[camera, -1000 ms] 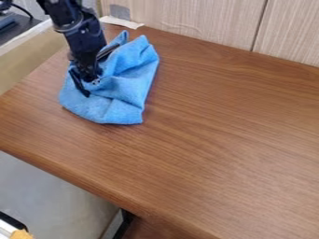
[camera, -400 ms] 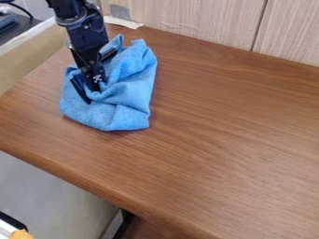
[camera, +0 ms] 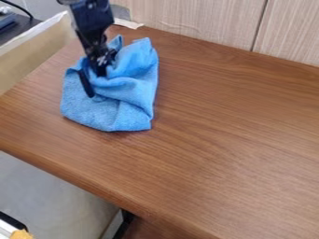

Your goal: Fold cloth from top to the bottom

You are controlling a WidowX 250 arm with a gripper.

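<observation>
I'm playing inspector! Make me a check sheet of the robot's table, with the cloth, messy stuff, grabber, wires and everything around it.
Surface: brown wood-grain table
Job's things: blue cloth, crumpled, near the table's back left
Clutter: pale strip at the back edge
Grippers: one black end effector, down at the cloth's left part
Cables: black cable, upper left corner
Surroundings: pale wood-grain panels behind the table

I can't tell what kind of room this is, but it has a brown wood table (camera: 218, 140) and a stripy wall (camera: 193, 21)
</observation>
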